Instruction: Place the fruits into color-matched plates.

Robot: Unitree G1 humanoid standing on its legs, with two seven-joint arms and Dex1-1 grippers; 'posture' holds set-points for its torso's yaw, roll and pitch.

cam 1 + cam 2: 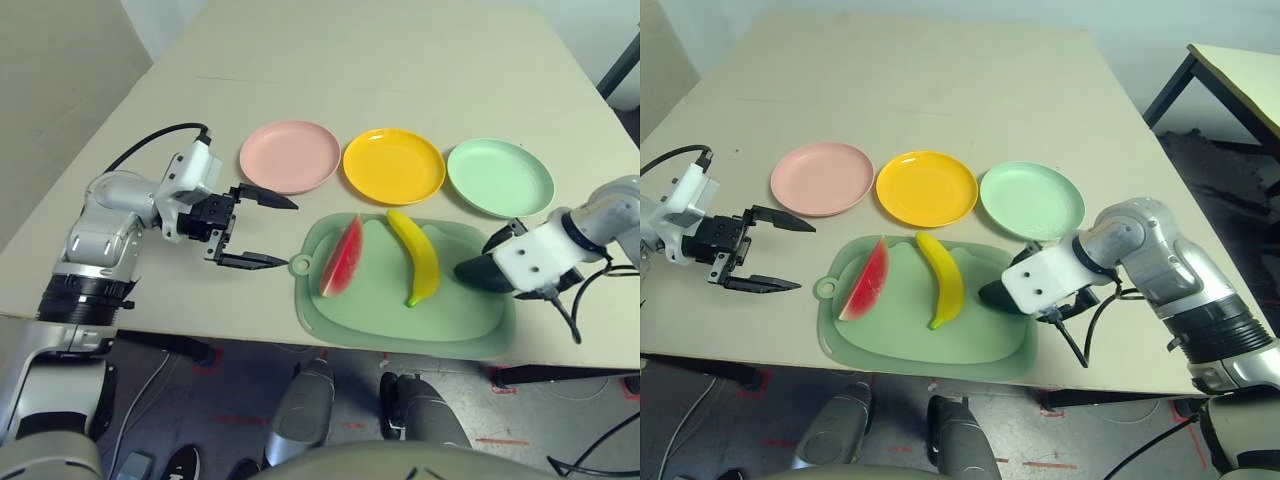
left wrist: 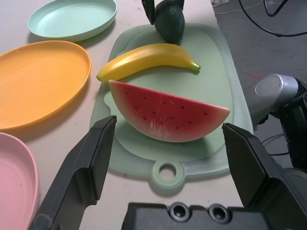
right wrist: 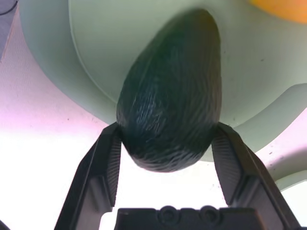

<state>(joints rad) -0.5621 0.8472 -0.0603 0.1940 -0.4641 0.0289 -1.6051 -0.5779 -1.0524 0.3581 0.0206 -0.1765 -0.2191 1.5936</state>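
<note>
Dark green oval toy avocado [image 3: 170, 110] sits at the right edge of the sage-green cutting board [image 1: 440, 320] on the table [image 1: 400, 80]. Right end effector [image 3: 168, 148] pinches its blunt end; the hard, slick, rounded shell looks prone to slipping, so grip the widest part. Finger contact shows in the right wrist view, hidden in the eye views. Left end effector [image 1: 255, 230] is spread, holding nothing.

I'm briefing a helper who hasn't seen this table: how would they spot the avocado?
Find the sage-green cutting board in front of the three plates. On its right end, next to the banana, sits the avocado, between the right claw's fingers. It is the only dark green, oval fruit.
</note>
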